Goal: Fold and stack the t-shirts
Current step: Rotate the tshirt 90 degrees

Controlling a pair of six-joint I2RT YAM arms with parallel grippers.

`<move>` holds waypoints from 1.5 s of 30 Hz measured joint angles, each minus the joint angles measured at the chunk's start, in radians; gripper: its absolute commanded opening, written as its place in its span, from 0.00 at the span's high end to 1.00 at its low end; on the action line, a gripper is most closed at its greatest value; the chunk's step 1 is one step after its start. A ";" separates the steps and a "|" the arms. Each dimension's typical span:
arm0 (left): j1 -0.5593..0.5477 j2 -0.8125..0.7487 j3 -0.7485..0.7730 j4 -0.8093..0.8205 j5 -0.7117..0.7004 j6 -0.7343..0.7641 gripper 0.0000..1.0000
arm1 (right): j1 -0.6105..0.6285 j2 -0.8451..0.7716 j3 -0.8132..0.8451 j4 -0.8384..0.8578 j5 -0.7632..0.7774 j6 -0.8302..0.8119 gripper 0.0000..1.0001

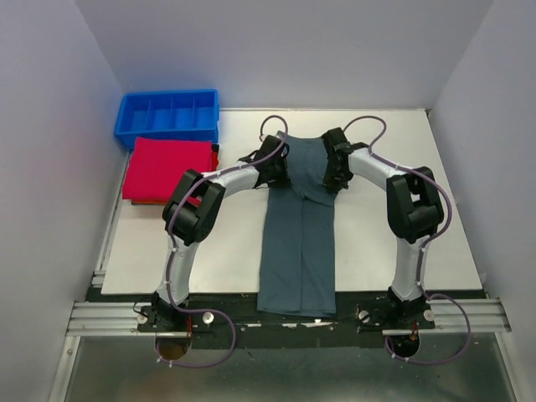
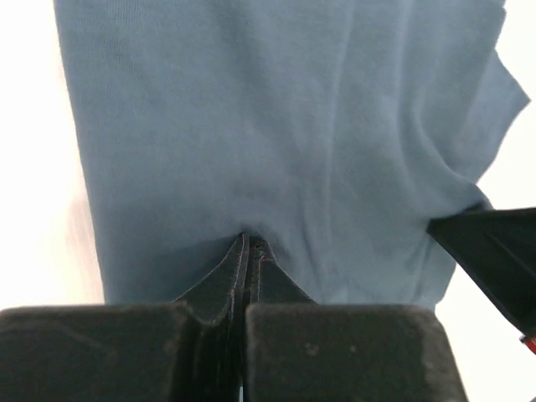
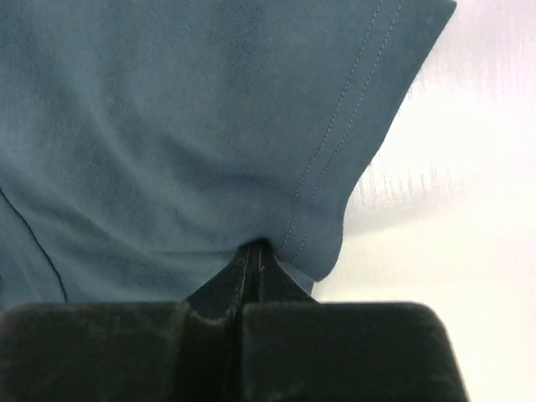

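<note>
A dark grey-blue t-shirt (image 1: 297, 251) lies folded into a long narrow strip down the middle of the white table (image 1: 377, 243), its near end hanging over the front edge. My left gripper (image 1: 286, 167) pinches the far end's left side and my right gripper (image 1: 327, 172) its right side. In the left wrist view the left gripper (image 2: 251, 243) is shut on the cloth (image 2: 276, 126). In the right wrist view the right gripper (image 3: 255, 247) is shut on the cloth (image 3: 184, 126) beside a stitched hem. A red-magenta t-shirt (image 1: 167, 167) lies folded at the far left.
A blue plastic tray with dividers (image 1: 167, 117) stands at the far left corner, just behind the red shirt. White walls close in the table on three sides. Part of the right arm (image 2: 494, 251) shows at the right edge of the left wrist view.
</note>
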 measured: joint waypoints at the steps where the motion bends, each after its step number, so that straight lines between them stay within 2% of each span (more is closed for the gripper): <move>1: 0.002 0.029 0.029 -0.014 0.000 0.003 1.00 | 0.000 0.015 0.026 -0.018 0.009 0.006 0.99; 10: 0.044 0.124 0.156 -0.045 0.018 -0.013 1.00 | 0.006 0.166 0.274 -0.172 0.080 0.024 0.99; 17: 0.081 0.181 0.237 -0.047 0.042 -0.039 1.00 | 0.004 0.253 0.442 -0.219 0.098 -0.004 0.99; 20: 0.090 0.207 0.282 -0.056 0.059 -0.032 1.00 | 0.004 0.222 0.412 -0.182 0.082 -0.030 0.98; 25: 0.092 0.222 0.360 -0.110 0.063 0.013 0.97 | 0.004 0.035 0.230 -0.122 0.040 -0.086 0.98; 30: 0.092 0.061 0.208 -0.112 0.068 0.022 0.94 | 0.012 -0.197 0.079 -0.054 0.011 -0.126 0.99; 36: 0.059 -0.288 -0.144 -0.026 0.065 0.010 0.96 | 0.055 -0.439 -0.273 0.036 -0.034 -0.096 0.99; 39: 0.025 -0.413 -0.322 0.021 0.063 -0.006 0.98 | 0.083 -0.467 -0.371 0.060 -0.054 -0.074 0.99; 42: 0.005 -0.468 -0.458 0.047 0.062 -0.018 0.98 | 0.120 -0.492 -0.473 0.074 -0.076 -0.048 0.99; 45: -0.004 -0.493 -0.565 0.058 0.053 -0.028 0.98 | 0.158 -0.489 -0.508 0.089 -0.082 -0.029 0.99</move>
